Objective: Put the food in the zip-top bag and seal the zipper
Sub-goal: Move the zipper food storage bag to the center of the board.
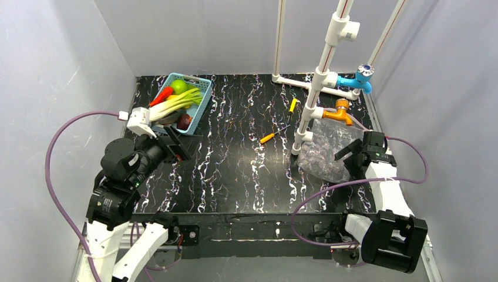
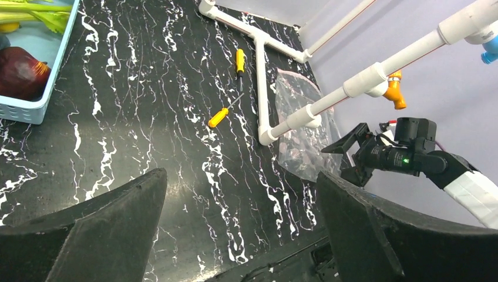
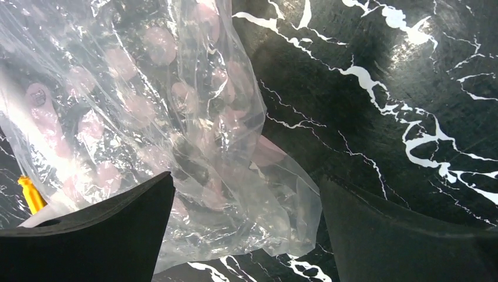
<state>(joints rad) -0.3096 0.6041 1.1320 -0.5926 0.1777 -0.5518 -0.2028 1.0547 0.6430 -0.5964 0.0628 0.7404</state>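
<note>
Black marbled tabletop (image 1: 235,176), crinkly clear zip-top bag (image 1: 323,154)

A wide strip of the black table (image 1: 229,176) is lying open between the two arms, so a gripper is finding room to pass there. The white pipe frame (image 1: 320,82) is standing at the back right and is blocking the way from the centre to the zip-top bag (image 1: 323,153) at its foot. The bag's near right side is staying open to approach; the right gripper (image 1: 350,154) is hanging there with jaws apart. An orange-handled screwdriver (image 1: 267,138) and a yellow tool (image 1: 293,104) are lying just left of the frame. The blue basket (image 1: 205,101) is occupying the back left corner, with the left gripper (image 1: 176,144) just in front of it.
</note>
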